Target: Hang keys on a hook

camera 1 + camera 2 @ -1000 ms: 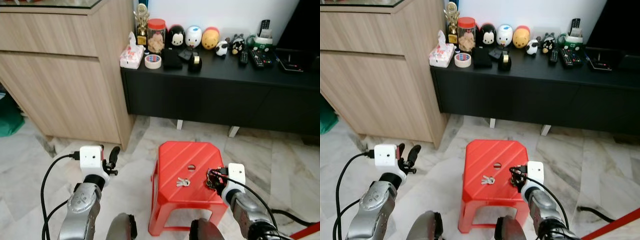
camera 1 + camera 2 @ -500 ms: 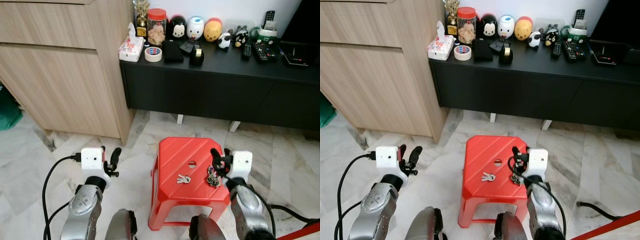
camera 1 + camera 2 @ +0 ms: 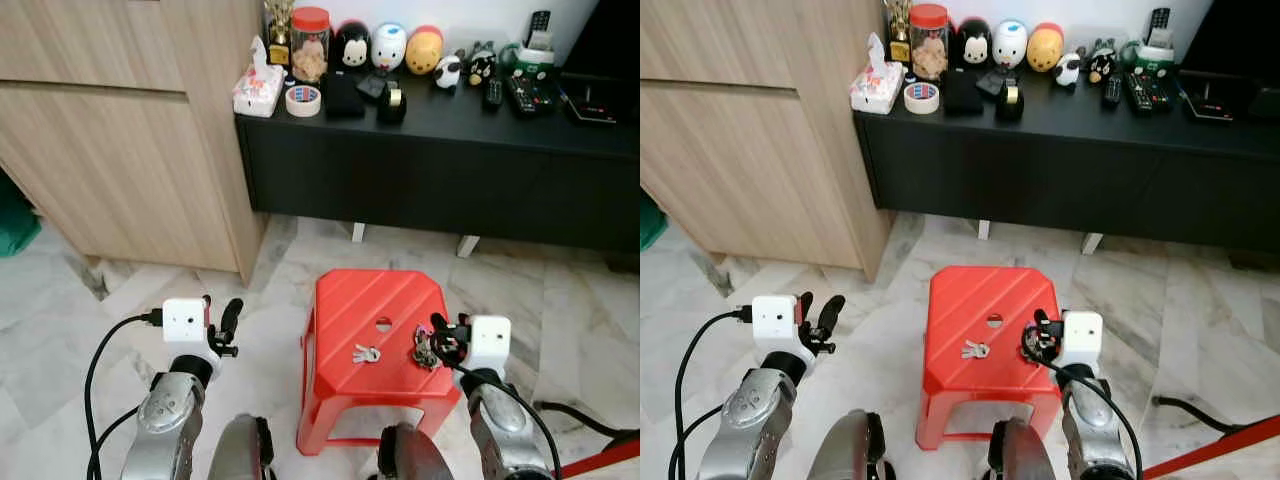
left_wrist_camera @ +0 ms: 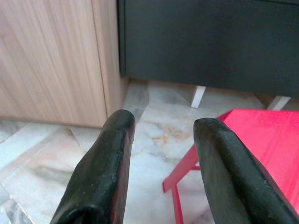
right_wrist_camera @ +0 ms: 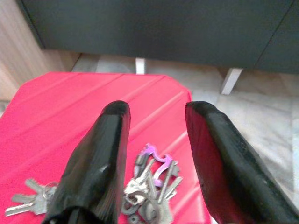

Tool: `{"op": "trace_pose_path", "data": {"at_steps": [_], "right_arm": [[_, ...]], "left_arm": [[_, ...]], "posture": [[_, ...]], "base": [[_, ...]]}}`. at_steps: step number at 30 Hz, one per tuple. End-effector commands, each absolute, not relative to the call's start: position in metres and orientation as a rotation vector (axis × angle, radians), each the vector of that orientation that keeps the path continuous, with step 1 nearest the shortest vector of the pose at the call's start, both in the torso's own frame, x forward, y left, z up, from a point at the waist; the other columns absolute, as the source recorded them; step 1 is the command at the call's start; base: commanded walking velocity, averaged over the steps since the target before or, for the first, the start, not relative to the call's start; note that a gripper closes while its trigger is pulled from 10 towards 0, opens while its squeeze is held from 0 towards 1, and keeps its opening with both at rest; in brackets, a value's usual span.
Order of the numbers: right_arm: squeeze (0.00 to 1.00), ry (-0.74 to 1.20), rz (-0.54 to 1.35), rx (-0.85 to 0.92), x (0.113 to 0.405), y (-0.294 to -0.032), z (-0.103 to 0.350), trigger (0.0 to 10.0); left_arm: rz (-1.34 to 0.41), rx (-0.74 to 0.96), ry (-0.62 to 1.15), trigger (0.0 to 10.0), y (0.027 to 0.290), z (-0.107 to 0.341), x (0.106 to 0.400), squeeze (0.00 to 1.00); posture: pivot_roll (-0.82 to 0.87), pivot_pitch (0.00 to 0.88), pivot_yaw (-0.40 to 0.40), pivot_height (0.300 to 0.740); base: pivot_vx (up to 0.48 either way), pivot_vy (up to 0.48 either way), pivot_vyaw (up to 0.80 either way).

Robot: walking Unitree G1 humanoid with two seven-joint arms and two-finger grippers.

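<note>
Right wrist view: right gripper spread wide, empty, over key bunch on red stool; reach step, next descend and pinch.

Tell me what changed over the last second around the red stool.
The right gripper swung up over the stool and stayed raised above the key bunch, fingers open. The head camera tilted down. The red stool, the small keys and the left gripper stayed put.

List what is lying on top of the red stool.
Two key sets lie on the red stool: a small silver bunch near the middle and a bigger bunch with a purple clip beneath the right gripper, whose open jaws cover part of it.
</note>
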State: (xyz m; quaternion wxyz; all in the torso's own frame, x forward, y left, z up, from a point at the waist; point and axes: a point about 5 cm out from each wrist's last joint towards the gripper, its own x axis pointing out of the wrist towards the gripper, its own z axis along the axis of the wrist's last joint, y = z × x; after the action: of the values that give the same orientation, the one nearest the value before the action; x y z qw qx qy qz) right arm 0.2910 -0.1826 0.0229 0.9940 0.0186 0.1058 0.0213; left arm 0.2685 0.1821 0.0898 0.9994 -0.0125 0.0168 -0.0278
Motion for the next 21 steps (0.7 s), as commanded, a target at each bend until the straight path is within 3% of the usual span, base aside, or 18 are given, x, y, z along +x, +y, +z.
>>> {"op": "trace_pose_path", "data": {"at_steps": [1,7,11,21], "right_arm": [[0.0,0.264,0.053,0.048,0.288,-0.179,0.015,10.0],[0.0,0.342,0.043,0.018,0.296,-0.178,0.013,10.0],[0.0,0.508,-0.016,-0.042,0.296,-0.185,0.002,10.0],[0.0,0.564,-0.011,-0.014,0.297,-0.186,0.0,10.0]], "left_arm": [[-0.063,-0.017,0.04,10.0,0.183,0.089,0.266,0.0],[-0.063,-0.01,0.043,10.0,0.185,0.09,0.265,0.0],[-0.069,-0.006,0.046,10.0,0.186,0.09,0.265,0.0],[-0.086,0.012,0.045,10.0,0.185,0.091,0.266,0.0]], "posture": [[0.11,0.152,-0.026,0.599],[0.12,0.154,-0.019,0.599],[0.12,0.153,-0.014,0.599],[0.12,0.144,-0.01,0.599]], "base": [[0.0,0.0,0.0],[0.0,0.0,0.0],[0.0,0.0,0.0],[0.0,0.0,0.0]]}}
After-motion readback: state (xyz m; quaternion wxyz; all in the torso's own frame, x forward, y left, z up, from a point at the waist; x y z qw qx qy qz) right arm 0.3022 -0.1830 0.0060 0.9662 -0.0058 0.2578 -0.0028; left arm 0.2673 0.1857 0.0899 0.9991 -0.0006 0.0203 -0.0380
